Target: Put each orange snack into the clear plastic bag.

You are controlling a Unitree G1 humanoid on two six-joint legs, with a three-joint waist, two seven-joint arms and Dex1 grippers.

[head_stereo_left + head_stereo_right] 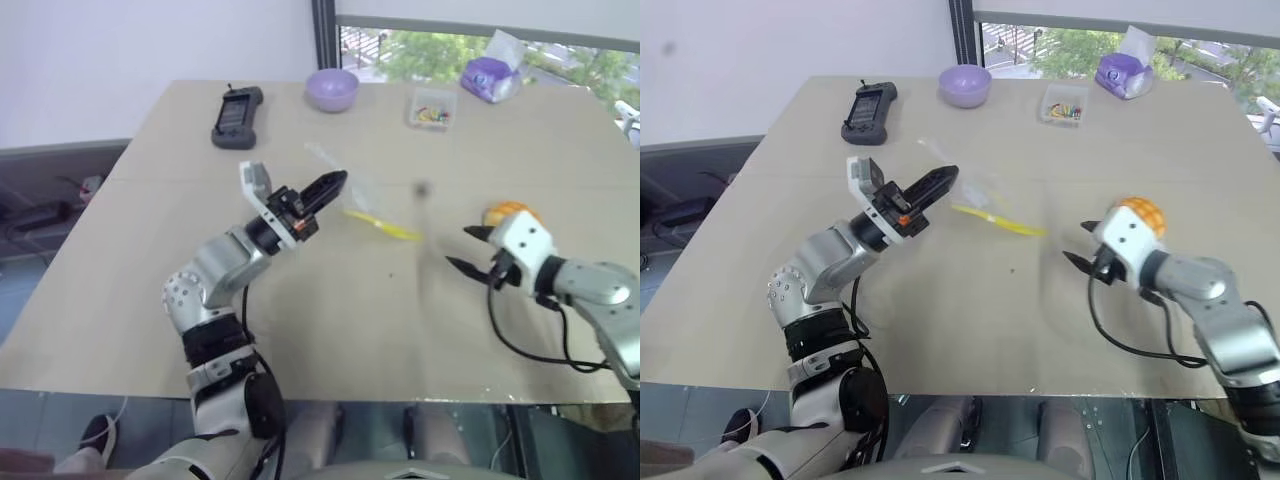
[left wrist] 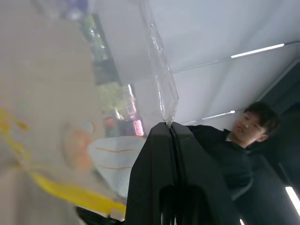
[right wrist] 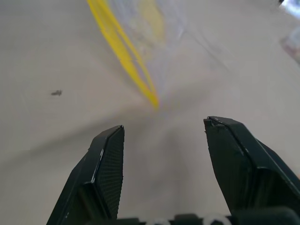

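One orange snack [image 1: 509,212] on the desk [image 1: 330,320]; one clear plastic bag [image 1: 368,205] pinched by left pincer [image 1: 333,184]; right pincer [image 1: 462,249] spread, empty.

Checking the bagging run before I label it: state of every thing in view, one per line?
left gripper: shut on the clear plastic bag's edge
clear plastic bag: lifted at one edge, yellow seal strip hanging toward the table, no snack inside
right gripper: open, holding nothing
orange snack: on the table behind the right gripper
purple bowl: upright
small clear box: on the table, colourful bits inside
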